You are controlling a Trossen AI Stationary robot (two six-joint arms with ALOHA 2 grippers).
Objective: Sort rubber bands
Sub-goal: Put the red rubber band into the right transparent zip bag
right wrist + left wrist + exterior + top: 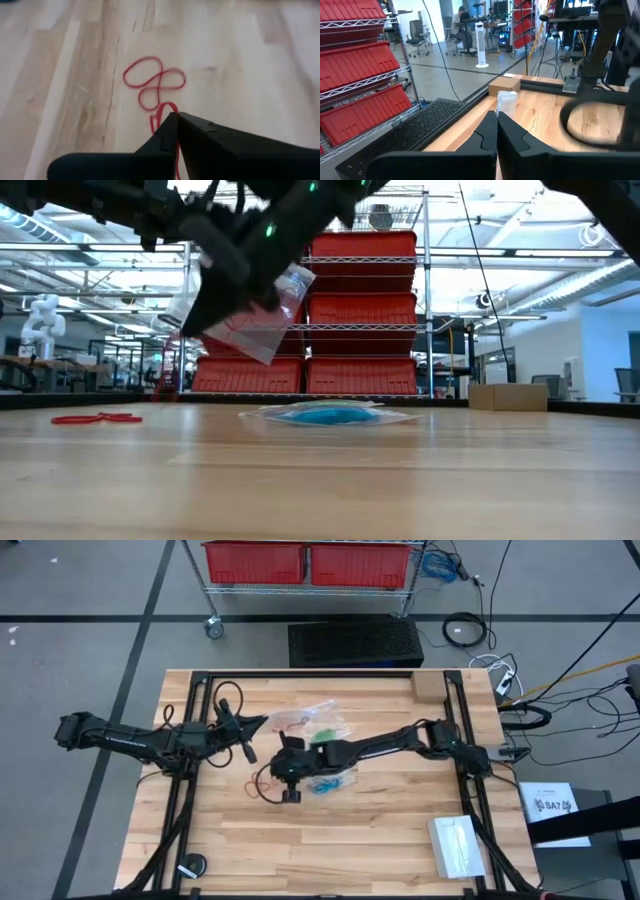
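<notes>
Red rubber bands (152, 80) lie in loose loops on the wooden table, left of centre (262, 785). My right gripper (175, 116) is just above them, shut on a red band. Blue bands sit inside a flat clear bag (325, 415) at mid-table, and green ones in another bag (325, 735) farther back. My left gripper (262, 722) is level, shut at the edge of a third clear bag (255, 315) with red in it, held up off the table. My right gripper pinches a red band's strand (161, 111) between its two fingertips, slanting down from the table's right. The strand hangs apart from the loops on the wood. My left gripper comes level from the table's left with its shut fingertips at the clear bag's edge (507, 100). The fingers hide the contact itself. The bag hangs clear of the table.
A white box (458, 845) lies near the front right corner and a cardboard box (428, 688) at the far right. A black round piece (190, 866) is at the front left. Black frame rails run along both table sides.
</notes>
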